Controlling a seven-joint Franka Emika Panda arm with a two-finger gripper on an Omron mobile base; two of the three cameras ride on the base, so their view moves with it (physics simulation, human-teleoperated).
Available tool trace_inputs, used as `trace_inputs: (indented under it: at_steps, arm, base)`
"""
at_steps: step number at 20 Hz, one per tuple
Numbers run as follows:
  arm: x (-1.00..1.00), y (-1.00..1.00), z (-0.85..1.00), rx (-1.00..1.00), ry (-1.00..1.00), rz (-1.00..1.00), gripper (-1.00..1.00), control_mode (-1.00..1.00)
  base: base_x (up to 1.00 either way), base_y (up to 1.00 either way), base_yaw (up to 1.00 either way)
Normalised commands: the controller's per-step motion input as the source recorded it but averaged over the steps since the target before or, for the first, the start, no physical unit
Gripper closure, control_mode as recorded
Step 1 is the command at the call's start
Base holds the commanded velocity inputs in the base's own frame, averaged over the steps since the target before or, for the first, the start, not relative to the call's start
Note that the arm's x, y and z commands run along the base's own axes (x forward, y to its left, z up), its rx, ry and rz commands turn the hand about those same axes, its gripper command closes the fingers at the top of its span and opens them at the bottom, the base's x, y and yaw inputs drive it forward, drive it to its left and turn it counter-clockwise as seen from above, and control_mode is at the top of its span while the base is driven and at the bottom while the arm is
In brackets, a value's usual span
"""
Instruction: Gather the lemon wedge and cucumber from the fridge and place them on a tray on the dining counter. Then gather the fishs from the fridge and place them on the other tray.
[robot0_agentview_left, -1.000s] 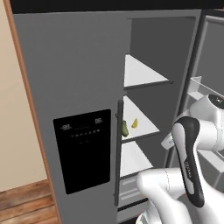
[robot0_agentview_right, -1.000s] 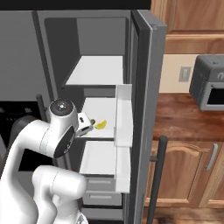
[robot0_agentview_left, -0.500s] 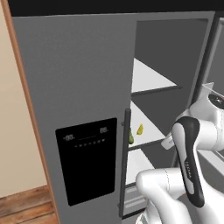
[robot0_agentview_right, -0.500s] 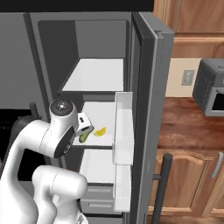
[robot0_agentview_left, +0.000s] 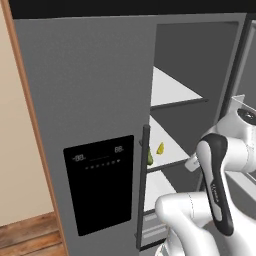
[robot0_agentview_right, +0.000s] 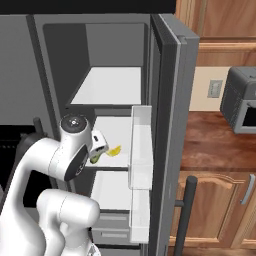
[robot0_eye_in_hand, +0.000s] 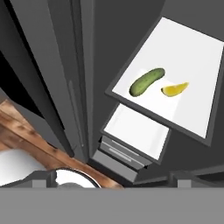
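Open fridge (robot0_agentview_right: 165, 75): cucumber (robot0_eye_in_hand: 147, 81) and lemon wedge (robot0_eye_in_hand: 174, 89) share one shelf (just apart); tool spread wide, empty.

Fridge (robot0_agentview_right: 165, 75) open, arm in front
Lemon wedge (robot0_agentview_right: 115, 150) on the fridge's middle shelf, cucumber (robot0_agentview_right: 96, 158) just left of it, partly hidden by the arm. Toaster oven right of the fridge, above wood cabinets (robot0_agentview_right: 220, 200).

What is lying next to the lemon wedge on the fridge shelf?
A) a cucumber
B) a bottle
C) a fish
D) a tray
A: in the hand view a green cucumber lies beside the yellow lemon wedge on the same white shelf, close to it but not touching.
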Motion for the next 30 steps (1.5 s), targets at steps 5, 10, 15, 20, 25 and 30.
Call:
trace_inputs:
  at_steps: [5,10,15,20,25,30]
  arm:
    - [0.29,-0.11,-0.32,0.0,0.03,-0.13,-1.0,-1.0]
    - [0.54,0.0,-0.12,0.0,0.01,-0.16,-1.0,-1.0]
    - [0.55,-0.08,-0.04,0.05,0.01,-0.11,-1.0,-1.0]
    - [0.48,-0.24,-0.12,0.11,0.06,-0.11,-1.0,-1.0]
    - [0.31,-0.07,-0.16,0.07,0.0,-0.12,-1.0,-1.0]
    - [0.22,0.12,-0.12,0.02,0.01,-0.1,-1.0,-1.0]
  base:
    - [0.0,0.0,0.0]
    - [0.0,0.0,0.0]
    - [0.0,0.0,0.0]
    - [0.0,0.0,0.0]
    - [0.0,0.0,0.0]
    - [0.0,0.0,0.0]
